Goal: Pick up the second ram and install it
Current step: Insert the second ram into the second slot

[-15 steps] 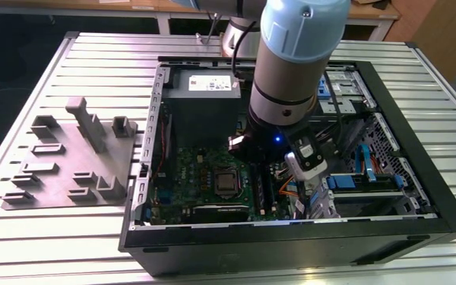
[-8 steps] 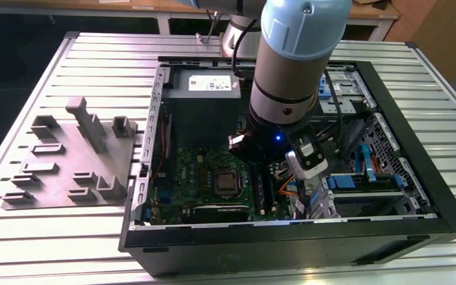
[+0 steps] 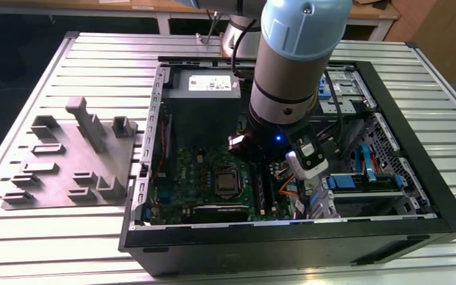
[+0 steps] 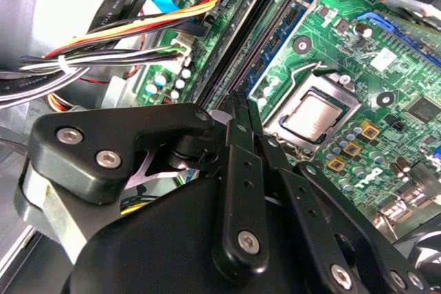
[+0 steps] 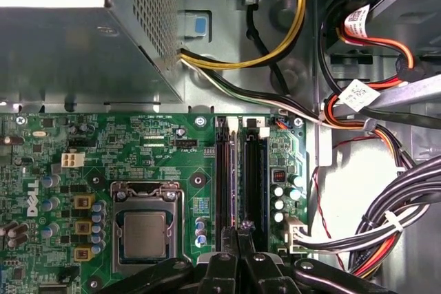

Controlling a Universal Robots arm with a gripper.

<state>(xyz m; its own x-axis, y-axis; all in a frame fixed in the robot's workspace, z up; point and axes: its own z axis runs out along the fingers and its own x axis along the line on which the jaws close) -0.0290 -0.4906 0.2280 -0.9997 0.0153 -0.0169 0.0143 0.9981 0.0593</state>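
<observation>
The hand point(image 5: 242, 228) has its fingers drawn together over the motherboard's point(image 5: 158, 144) memory slots, inside the open case point(image 3: 291, 243) on the tabletop point(image 3: 54, 71). The second ram point(image 5: 235, 177) looks to stand edge-on in a slot just under the fingertips. I'd say this is the seating step, which calls for straight, even pressure.

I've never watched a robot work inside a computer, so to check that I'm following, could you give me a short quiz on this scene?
1. In the first wrist view, what does the gripper hang over?
A. the memory slots
B. the processor socket
C. the bundle of cables
2. True or false: the grey fixture plate lies on the table, outside the computer case.
3. Fill in the blank: the circuit board is ___ in colour.

Key: 1 A; 2 true; 3 green.
</observation>
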